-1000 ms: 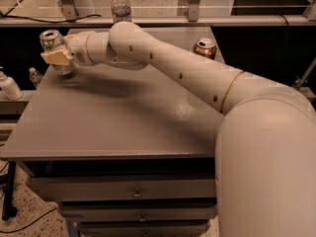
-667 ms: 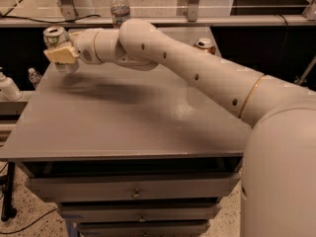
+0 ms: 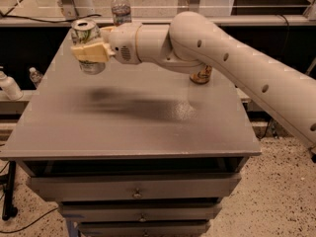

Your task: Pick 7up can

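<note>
The 7up can [image 3: 87, 33] is a silver can with green markings and a silver top, held upright at the upper left, lifted above the grey table [image 3: 128, 127]. My gripper [image 3: 90, 52] is shut on the can, its cream-coloured fingers [image 3: 94, 51] clamped across the can's middle. The white arm reaches in from the right across the table.
A clear plastic water bottle [image 3: 120, 7] stands at the table's far edge. A gold-brown can [image 3: 201, 75] stands behind the arm, mostly hidden. White bottles [image 3: 9, 85] sit on a lower shelf at the left. Drawers [image 3: 136, 189] lie below the table's front edge.
The arm has risen and moved right with the can in the gripper; the can is now higher above the table. The view has not shifted.
</note>
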You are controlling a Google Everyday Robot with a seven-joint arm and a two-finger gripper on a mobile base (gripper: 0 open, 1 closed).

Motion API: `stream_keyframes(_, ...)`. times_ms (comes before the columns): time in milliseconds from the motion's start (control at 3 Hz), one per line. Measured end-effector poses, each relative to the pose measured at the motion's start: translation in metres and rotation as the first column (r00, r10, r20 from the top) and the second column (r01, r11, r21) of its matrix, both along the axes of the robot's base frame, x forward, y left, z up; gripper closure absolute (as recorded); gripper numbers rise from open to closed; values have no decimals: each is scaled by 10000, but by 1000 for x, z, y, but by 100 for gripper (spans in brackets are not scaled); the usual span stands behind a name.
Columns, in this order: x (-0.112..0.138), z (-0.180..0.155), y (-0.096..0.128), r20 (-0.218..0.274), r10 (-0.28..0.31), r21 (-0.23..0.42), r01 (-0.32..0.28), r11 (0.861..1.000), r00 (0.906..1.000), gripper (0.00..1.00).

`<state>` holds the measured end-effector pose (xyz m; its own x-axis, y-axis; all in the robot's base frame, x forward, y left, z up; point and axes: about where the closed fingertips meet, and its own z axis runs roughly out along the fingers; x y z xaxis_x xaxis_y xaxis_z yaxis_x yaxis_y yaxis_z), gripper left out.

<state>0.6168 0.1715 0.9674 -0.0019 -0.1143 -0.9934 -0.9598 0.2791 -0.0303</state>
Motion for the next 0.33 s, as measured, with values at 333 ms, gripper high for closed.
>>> stream_keyframes(333,0,0,2,4,26,2,-26,10000,10000,100)
